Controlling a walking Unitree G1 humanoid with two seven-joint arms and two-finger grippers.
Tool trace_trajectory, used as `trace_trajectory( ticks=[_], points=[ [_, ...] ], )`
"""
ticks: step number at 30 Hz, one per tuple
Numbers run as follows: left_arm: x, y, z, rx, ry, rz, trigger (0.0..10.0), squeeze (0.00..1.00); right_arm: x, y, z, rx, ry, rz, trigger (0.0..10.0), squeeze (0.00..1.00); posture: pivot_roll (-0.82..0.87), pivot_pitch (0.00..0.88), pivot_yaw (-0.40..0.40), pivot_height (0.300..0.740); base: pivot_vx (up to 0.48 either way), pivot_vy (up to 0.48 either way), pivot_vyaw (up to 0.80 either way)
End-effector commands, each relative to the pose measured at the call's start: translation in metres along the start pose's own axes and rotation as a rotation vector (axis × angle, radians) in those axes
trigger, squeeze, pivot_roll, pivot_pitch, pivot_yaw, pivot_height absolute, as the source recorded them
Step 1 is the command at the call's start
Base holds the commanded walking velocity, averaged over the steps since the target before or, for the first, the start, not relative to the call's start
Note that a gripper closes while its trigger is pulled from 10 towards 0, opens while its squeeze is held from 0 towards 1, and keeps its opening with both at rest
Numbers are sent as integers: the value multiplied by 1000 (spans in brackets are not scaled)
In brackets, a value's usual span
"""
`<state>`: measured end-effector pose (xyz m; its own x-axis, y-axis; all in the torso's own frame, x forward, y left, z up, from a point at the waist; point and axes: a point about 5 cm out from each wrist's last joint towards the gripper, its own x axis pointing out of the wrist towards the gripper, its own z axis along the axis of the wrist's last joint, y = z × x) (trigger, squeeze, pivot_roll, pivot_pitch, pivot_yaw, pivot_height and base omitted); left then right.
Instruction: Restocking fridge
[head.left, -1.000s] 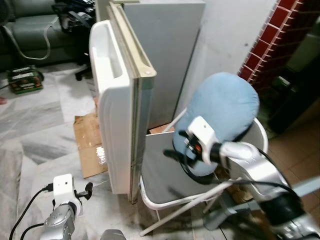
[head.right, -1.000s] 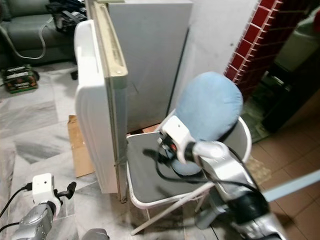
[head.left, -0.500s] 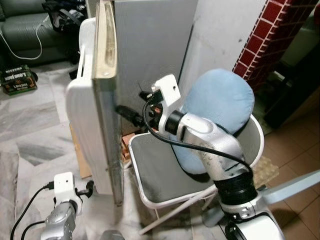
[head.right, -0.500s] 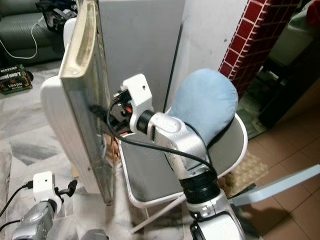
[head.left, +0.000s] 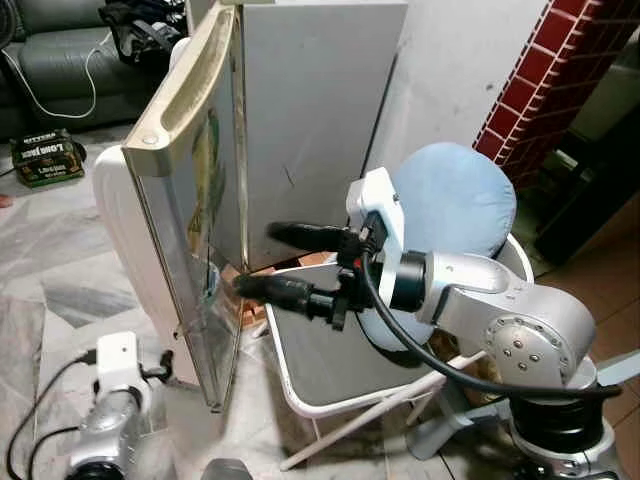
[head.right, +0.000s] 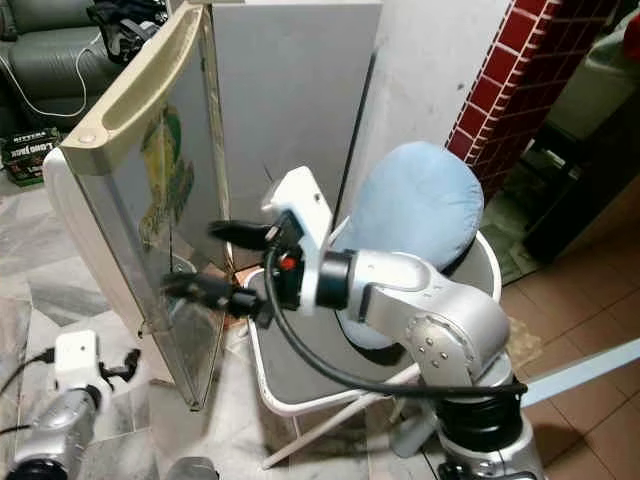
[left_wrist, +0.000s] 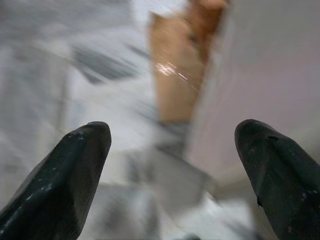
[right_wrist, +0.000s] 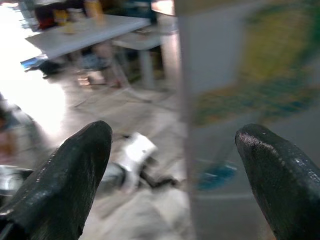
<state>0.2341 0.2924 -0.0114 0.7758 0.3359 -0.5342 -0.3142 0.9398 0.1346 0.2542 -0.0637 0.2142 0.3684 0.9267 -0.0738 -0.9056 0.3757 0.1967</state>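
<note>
Marble floor (head.left: 60, 300), home corner. Left gripper (left_wrist: 172, 165) low nr floor, fingers spread, empty. Right gripper (head.left: 262, 260) spread wide, tips at outer face of open white fridge door (head.left: 190, 200); grey fridge body (head.left: 315, 110) behind; blue cushion (head.left: 455, 205) on folding chair (head.left: 320, 360) by arm.

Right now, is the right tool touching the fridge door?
Cannot tell. In the left eye view the right tool's lower finger meets the fridge door edge, but contact is unclear.

Fridge door (head.left: 190, 210) is standing half open, blocking right gripper (head.left: 262, 261), fingers spread at its outer face. Chair (head.left: 300, 350) with blue cushion (head.left: 450, 215) is crowding the fridge (head.left: 310, 110).
</note>
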Motion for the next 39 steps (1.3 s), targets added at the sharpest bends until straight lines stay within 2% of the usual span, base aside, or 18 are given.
trace_trajectory(
  ticks=[1, 5, 6, 7, 9, 12, 15, 17, 18, 19, 24, 28, 29, 31, 34, 35, 36, 39],
  points=[
    [3, 19, 14, -5, -34, 79, 10000, 0, -5, -16, -8, -9, 22, -118, 10000, 0, 72, 0, -68, 740, 0, 0, 0],
    [2, 48, 24, -34, -50, 184, 10000, 0, -14, -36, -20, 16, 34, -244, 10000, 0, 80, 0, -70, 740, 0, 0, 0],
    [2, 62, 28, -48, -53, 225, 10000, 0, -18, -43, -26, 3, 44, -290, 10000, 0, 84, 0, -73, 740, 0, 0, 0],
    [1, 68, 31, -56, -56, 242, 10000, 0, -19, -45, -28, 6, 44, -308, 10000, 0, 84, 0, -72, 740, 0, 0, 0],
    [1, 72, 38, -66, -72, 242, 10000, 0, -20, -48, -31, 10, 33, -339, 10000, 0, 85, 0, -71, 740, 0, 0, 0],
    [3, 70, 40, -69, -76, 222, 10000, 0, -20, -51, -37, 6, 30, -363, 10000, 0, 87, 0, -70, 740, 0, 0, 0],
    [5, 41, 35, -83, -92, 82, 10000, 0, -22, -57, -50, 11, 36, -418, 10000, 0, 93, 0, -67, 740, 0, 0, 0],
    [6, 35, 33, -76, -92, 53, 10000, 0, -23, -58, -54, 9, 36, -427, 10000, 0, 93, 0, -67, 740, 0, 0, 0],
    [6, 22, 30, -72, -92, -17, 10000, 0, -24, -58, -61, 19, 36, -434, 10000, 0, 94, 0, -68, 740, 0, 0, 0],
    [6, 17, 30, -68, -92, -43, 10000, 0, -24, -57, -63, 27, 35, -435, 10000, 0, 93, 0, -69, 740, 0, 0, 0],
    [2, -18, 40, 42, -175, -208, 10000, 0, -32, -53, -82, -14, 85, -418, 10000, 0, 95, 0, -74, 740, 0, 0, 0],
    [-11, -44, 53, 109, -267, -329, 10000, 0, -39, -55, -95, -19, 128, -463, 10000, 0, 93, 0, -73, 740, 0, 0, 0],
    [-11, -44, 53, 109, -267, -329, 10000, 0, -39, -55, -95, -19, 128, -463, 10000, 0, 93, 0, -73, 740, 0, 0, 0],
    [-25, -62, 59, 165, -332, -421, 10000, 0, -43, -59, -104, -26, 161, -541, 10000, 0, 91, 0, -72, 740, 0, 0, 0],
    [-36, -74, 65, 209, -382, -480, 10000, 0, -46, -61, -109, -33, 165, -615, 10000, 0, 89, 0, -72, 740, 0, 0, 0],
    [-36, -74, 65, 209, -382, -480, 10000, 0, -46, -61, -109, -33, 165, -615, 10000, 0, 89, 0, -72, 740, 0, 0, 0],
    [-46, -85, 70, 203, -404, -525, 10000, 0, -48, -64, -110, -30, 151, -669, 10000, 0, 83, 0, -69, 740, 0, 0, 0],
    [-58, -95, 71, 205, -431, -544, 10000, 0, -49, -65, -110, -17, 124, -722, 10000, 0, 81, 0, -68, 740, 0, 0, 0]
  ],
)
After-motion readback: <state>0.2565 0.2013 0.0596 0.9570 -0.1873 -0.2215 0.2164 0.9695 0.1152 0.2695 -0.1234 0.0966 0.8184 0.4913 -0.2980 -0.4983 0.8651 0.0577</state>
